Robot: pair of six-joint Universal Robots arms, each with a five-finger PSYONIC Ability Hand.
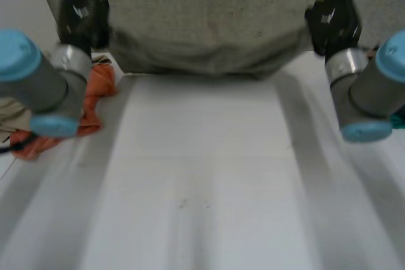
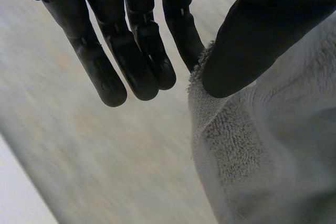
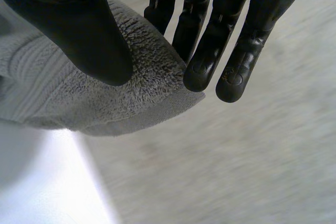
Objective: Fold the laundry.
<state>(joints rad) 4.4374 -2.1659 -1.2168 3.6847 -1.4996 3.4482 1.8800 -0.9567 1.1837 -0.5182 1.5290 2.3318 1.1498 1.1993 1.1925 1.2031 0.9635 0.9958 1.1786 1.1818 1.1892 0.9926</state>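
A grey towel is held up in the air between the two hands, out over the far edge of the white table, with its near edge rumpled and sagging in the middle. The left hand pinches the towel's left corner between the thumb and straight fingers. The right hand pinches the right corner in the same way, thumb over the fluffy edge. An orange cloth lies bunched beside the left arm. The near half of the table is bare.
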